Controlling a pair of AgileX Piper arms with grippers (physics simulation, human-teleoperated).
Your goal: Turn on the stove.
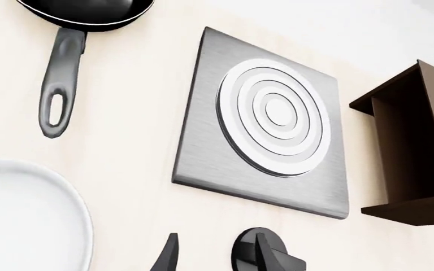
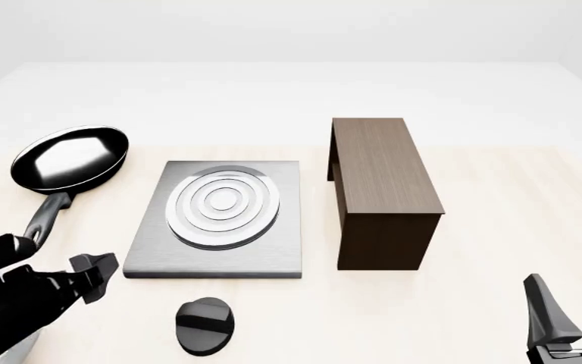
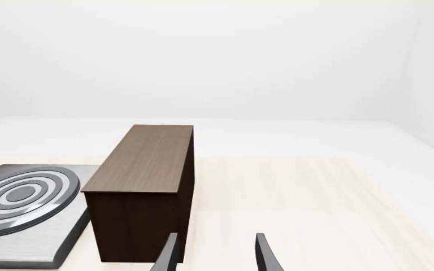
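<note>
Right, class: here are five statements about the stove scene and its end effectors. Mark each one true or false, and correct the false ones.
1. The knob lies on the table, nearer the arms than the stove. True.
2. The frying pan sits on the burner rings. False: it rests on the table to the stove's left.
3. The wooden box stands to the stove's right. True.
4. The right end effector grips the knob. False: it is open, holding nothing, far right.
5. The left end effector is touching the knob. False: it is left of it, apart.

Brushed-metal stove [image 2: 154, 246], matt knob [image 2: 207, 325], wood-grain box [image 2: 382, 182]
</note>
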